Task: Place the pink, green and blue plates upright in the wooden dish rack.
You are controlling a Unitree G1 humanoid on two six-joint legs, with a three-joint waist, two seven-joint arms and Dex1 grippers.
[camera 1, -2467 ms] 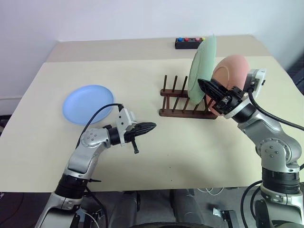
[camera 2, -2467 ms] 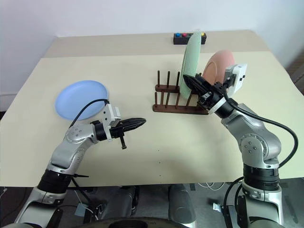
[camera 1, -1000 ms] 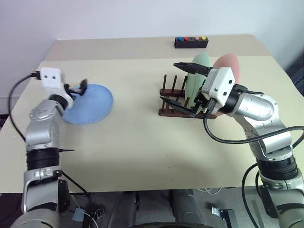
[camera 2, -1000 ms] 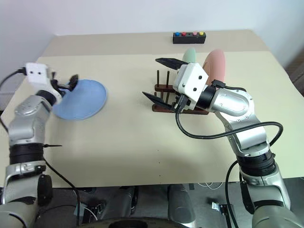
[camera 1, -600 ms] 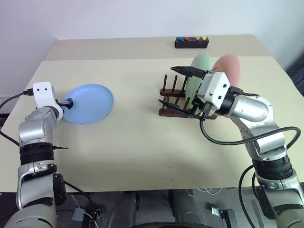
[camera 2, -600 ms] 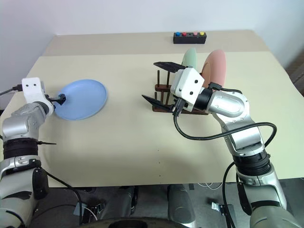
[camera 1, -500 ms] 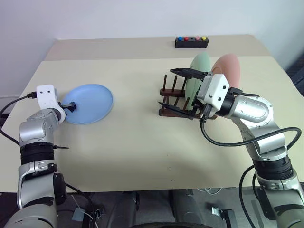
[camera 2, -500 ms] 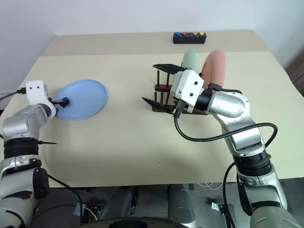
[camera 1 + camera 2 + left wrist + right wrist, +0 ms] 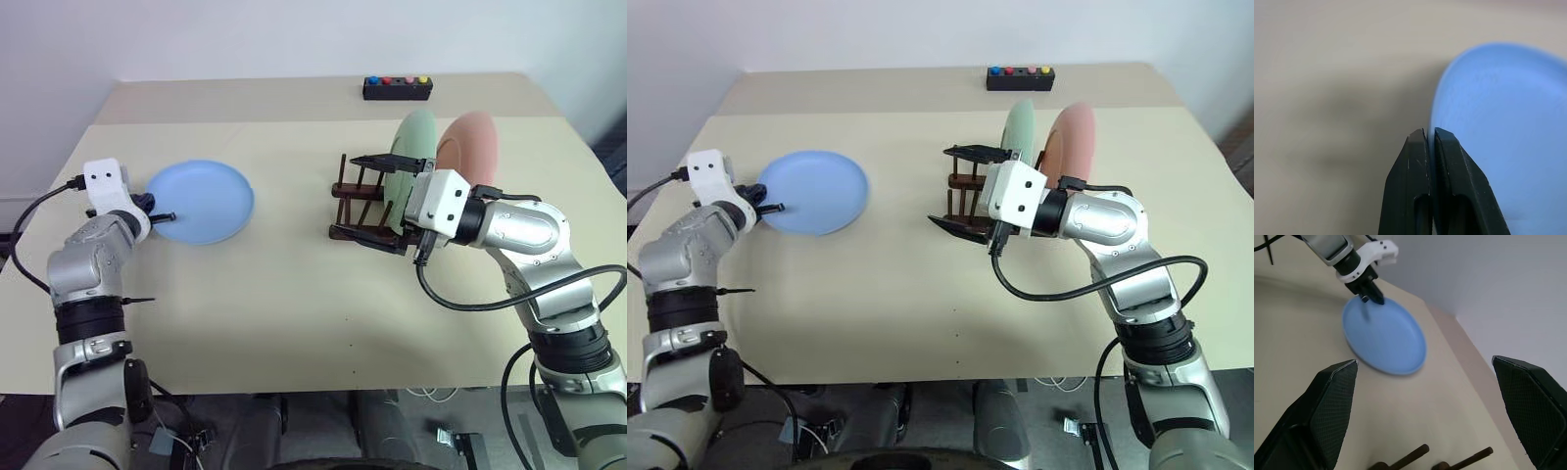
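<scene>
Left gripper (image 9: 165, 214): sitting at the left of the left eye view, its black fingers (image 9: 1415, 166) pinching together on the near left rim of the blue plate; in the left wrist view the rim is running between the two closed fingertips.
Blue plate (image 9: 201, 201): lying at the left centre of the left eye view on the table, its left edge caught in the left gripper; whether that edge is lifting off the surface cannot be told.
Right gripper (image 9: 369, 197): hovering at the centre right of the left eye view, its fingers standing wide apart, one above the other, holding nothing; it is pointing toward the frame's left, its tips just in front of the rack's left end.
Table (image 9: 294, 313): stretching pale beige across the whole middle of the frame, bearing the plates and the rack.
Wooden dish rack (image 9: 355, 209): standing at the centre right of the left eye view, partly covered by the right gripper, its left pegs standing free.
Green plate (image 9: 411, 147): standing upright in the rack, right of the free pegs.
Pink plate (image 9: 470, 147): standing upright just right of the green plate, at the rack's right end.
Black box with coloured buttons (image 9: 397, 88): resting at the upper centre right of the frame, near the table's far edge, well apart from the rack.
</scene>
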